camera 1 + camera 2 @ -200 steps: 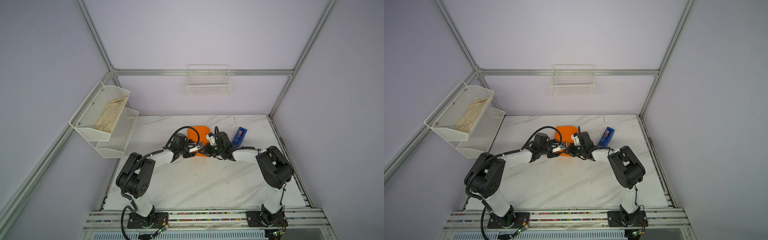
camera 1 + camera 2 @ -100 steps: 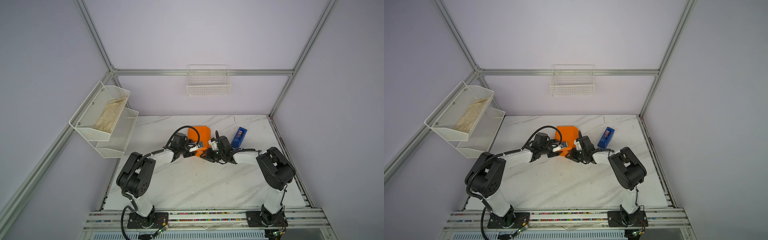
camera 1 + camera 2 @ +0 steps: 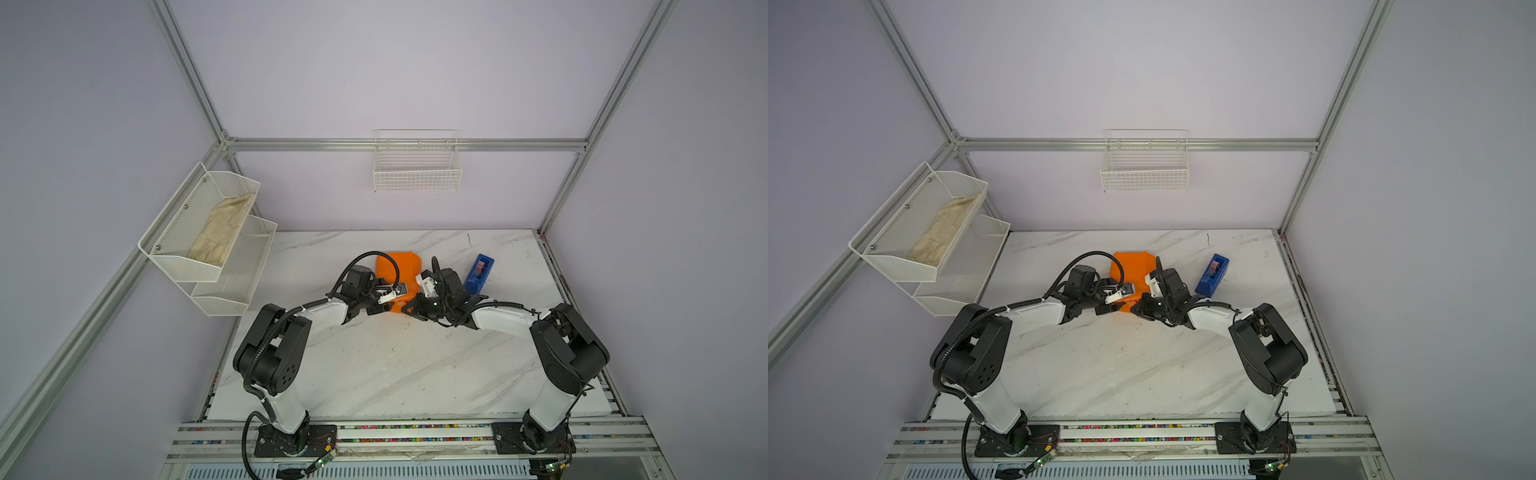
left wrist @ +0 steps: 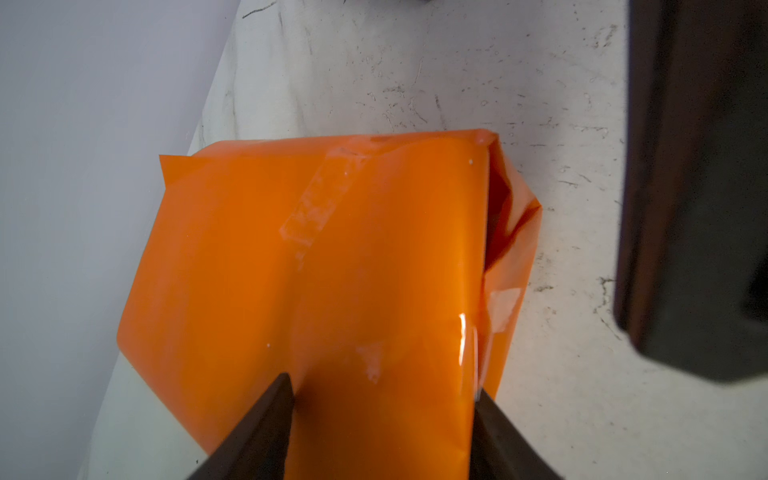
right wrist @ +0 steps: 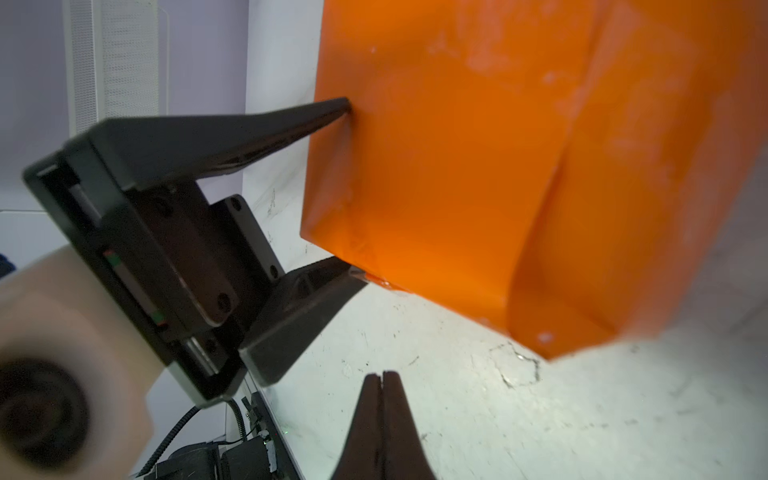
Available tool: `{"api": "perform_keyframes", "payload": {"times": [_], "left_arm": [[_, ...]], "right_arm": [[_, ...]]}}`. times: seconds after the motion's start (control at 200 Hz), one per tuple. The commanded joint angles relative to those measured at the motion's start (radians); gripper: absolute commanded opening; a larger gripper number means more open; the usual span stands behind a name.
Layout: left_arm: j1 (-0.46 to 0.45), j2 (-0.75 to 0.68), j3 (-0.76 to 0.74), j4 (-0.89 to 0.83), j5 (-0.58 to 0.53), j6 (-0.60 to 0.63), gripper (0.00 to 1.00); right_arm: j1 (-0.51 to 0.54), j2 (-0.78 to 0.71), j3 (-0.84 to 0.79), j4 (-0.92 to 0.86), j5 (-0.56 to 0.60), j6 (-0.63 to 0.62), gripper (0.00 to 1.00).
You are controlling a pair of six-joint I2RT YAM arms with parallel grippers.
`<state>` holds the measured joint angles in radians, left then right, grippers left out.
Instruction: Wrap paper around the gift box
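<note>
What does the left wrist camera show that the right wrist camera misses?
Only the left wrist view shows a strip of clear tape on top of the orange paper parcel, and the parcel's loosely folded open end. Only the right wrist view shows the left gripper whole, its fingers pressed against the parcel's sides, and the right gripper shut, holding nothing. Both show the paper parcel lying on the marble table.
</note>
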<state>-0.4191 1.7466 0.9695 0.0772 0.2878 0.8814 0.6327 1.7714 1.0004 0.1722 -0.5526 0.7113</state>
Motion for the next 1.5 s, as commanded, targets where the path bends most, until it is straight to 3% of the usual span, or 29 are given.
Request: {"api": "perform_keyframes", "payload": {"times": [0.0, 0.125, 0.365, 0.545, 0.735, 0.875, 1.01, 1.145, 1.21, 1.315, 1.495], "left_arm": [[0.007, 0.019, 0.066, -0.062, -0.005, -0.024, 0.61], [0.006, 0.017, 0.065, -0.068, -0.006, -0.022, 0.61], [0.006, 0.013, 0.066, -0.078, -0.022, -0.022, 0.60], [0.006, -0.021, 0.067, -0.077, -0.014, -0.036, 0.61], [0.008, -0.146, 0.081, -0.046, 0.030, -0.143, 0.74], [0.020, -0.206, 0.082, 0.016, -0.018, -0.263, 0.84], [0.063, -0.202, 0.122, 0.029, -0.127, -0.456, 0.91], [0.137, -0.114, 0.252, -0.122, -0.184, -0.687, 0.96], [0.185, -0.046, 0.336, -0.229, -0.145, -0.765, 0.96], [0.251, 0.058, 0.452, -0.353, 0.005, -0.855, 0.95], [0.314, 0.191, 0.564, -0.392, 0.319, -0.933, 0.94]], "right_arm": [[0.010, 0.057, 0.026, 0.088, 0.037, 0.040, 0.00], [0.010, 0.114, 0.056, 0.137, 0.092, 0.076, 0.00], [0.009, 0.147, 0.046, 0.038, 0.343, 0.099, 0.00], [0.009, 0.065, -0.011, 0.004, 0.307, 0.087, 0.00], [-0.034, -0.095, -0.062, -0.067, 0.240, 0.066, 0.00], [-0.116, -0.123, -0.069, -0.056, 0.174, 0.034, 0.00], [-0.184, -0.056, -0.016, -0.018, 0.035, -0.015, 0.34], [-0.188, 0.042, 0.090, -0.018, -0.073, -0.055, 0.48], [-0.187, 0.069, 0.115, -0.017, -0.088, -0.056, 0.51], [-0.187, 0.102, 0.125, -0.010, -0.103, -0.047, 0.52], [-0.153, 0.093, 0.084, 0.027, -0.124, -0.001, 0.50]]}}
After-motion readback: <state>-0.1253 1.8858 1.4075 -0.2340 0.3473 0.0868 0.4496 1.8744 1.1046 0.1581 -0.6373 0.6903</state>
